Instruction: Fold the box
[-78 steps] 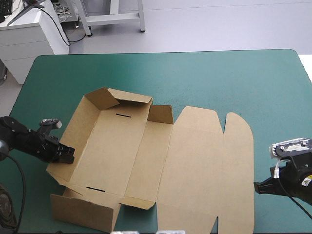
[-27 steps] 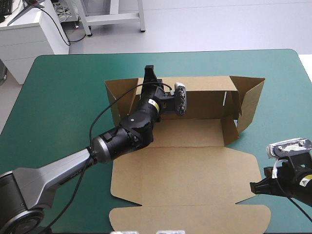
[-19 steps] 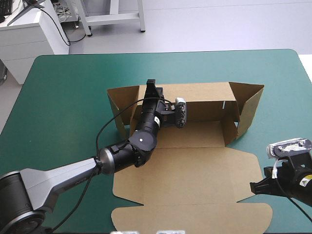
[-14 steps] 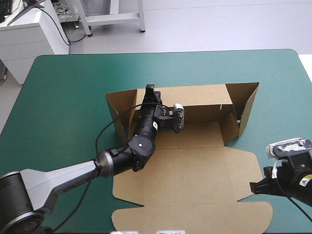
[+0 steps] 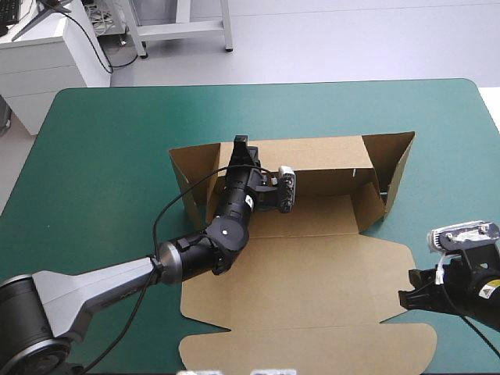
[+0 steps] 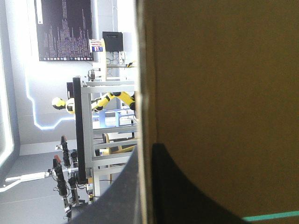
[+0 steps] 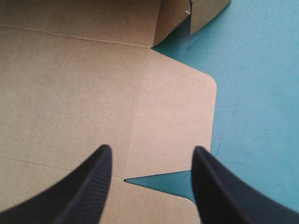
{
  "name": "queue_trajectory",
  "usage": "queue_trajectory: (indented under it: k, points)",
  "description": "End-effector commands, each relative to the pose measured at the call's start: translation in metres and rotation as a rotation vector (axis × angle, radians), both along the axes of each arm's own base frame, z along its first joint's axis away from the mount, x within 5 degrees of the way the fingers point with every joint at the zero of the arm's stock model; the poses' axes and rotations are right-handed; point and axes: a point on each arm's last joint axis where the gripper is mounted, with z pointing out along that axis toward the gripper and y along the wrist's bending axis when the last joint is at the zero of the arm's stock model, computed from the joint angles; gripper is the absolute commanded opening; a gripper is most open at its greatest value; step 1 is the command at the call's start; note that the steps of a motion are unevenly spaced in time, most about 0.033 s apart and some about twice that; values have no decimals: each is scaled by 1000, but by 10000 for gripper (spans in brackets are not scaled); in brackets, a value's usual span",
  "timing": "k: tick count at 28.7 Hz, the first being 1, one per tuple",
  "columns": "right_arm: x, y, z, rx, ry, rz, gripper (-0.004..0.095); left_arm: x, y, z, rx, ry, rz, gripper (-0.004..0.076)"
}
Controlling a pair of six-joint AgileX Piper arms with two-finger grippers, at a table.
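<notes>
Brown box point(image 5: 312, 215) sits mid-frame in the high view, back wall point(image 5: 320, 152) raised, lid point(image 5: 312, 273) flat toward the bottom. My left gripper point(image 5: 241, 145) pinches the wall's top edge; my right gripper point(image 7: 152, 151) hangs spread over the lid's right corner. Best done, I judge, by holding the wall upright and not creasing it.
</notes>
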Motion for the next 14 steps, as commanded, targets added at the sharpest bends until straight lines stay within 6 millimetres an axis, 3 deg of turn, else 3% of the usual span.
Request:
queue_trajectory:
  k: [1, 3, 9, 14]
  points:
    - [4, 0, 6, 11, -69, -14, 753, -5, 4, 23, -50, -50, -7, -8]
    - [5, 1, 0, 31, -45, -7, 782, -5, 4, 23, -50, -50, -7, -8]
    - [4, 7, -6, 70, -20, 45, 744, -5, 4, 23, -48, -49, -11, -8]
    - [18, 3, 18, 134, -213, -77, 680, -8, 2, 22, -35, -50, -24, -9]
